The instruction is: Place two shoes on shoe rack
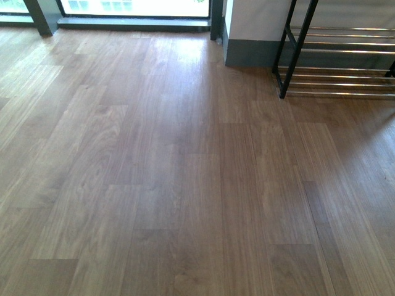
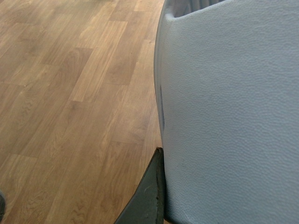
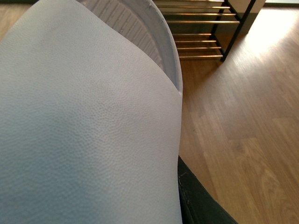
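The left gripper (image 2: 156, 198) and right gripper (image 3: 184, 198) each seem to pinch a pale blue-white pebbled-leather slide sandal (left sandal (image 2: 229, 116), right sandal (image 3: 88, 130)) by its strap, with one dark finger showing and its mate hidden, so carry both level to the black-framed, chrome-rod shoe rack (image 1: 336, 78) ahead-right and land the soles flat across several rods.

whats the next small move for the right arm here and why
Probably ease the right arm forward and rightward toward the shoe rack. A pale shoe fills the right wrist view beside a dark finger, so it seems to be carried. The rack's chrome rods in view are bare, and no shoe lies on the wooden floor ahead.
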Robot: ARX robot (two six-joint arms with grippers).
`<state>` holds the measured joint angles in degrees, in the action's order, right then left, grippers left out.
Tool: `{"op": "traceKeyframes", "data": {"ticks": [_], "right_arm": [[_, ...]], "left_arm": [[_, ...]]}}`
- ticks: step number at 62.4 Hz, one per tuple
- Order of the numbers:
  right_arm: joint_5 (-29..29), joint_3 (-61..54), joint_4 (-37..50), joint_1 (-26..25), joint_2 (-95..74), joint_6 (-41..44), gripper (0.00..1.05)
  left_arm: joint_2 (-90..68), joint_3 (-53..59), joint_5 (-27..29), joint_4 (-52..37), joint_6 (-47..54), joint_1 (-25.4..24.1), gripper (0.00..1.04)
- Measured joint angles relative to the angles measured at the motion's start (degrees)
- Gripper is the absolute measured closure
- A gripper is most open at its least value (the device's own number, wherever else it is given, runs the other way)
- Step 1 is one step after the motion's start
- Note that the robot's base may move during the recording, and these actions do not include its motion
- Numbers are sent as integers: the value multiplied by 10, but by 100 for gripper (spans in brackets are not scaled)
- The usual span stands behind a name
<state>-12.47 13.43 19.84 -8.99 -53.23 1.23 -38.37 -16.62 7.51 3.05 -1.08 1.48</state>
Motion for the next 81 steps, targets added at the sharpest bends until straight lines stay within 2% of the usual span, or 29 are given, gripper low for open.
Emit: {"op": "traceKeyframes", "data": {"ticks": [81], "right_arm": [[3,-2,-2,1,0,-4,103]], "left_arm": [[1,0,2,0,0,0,103]]}}
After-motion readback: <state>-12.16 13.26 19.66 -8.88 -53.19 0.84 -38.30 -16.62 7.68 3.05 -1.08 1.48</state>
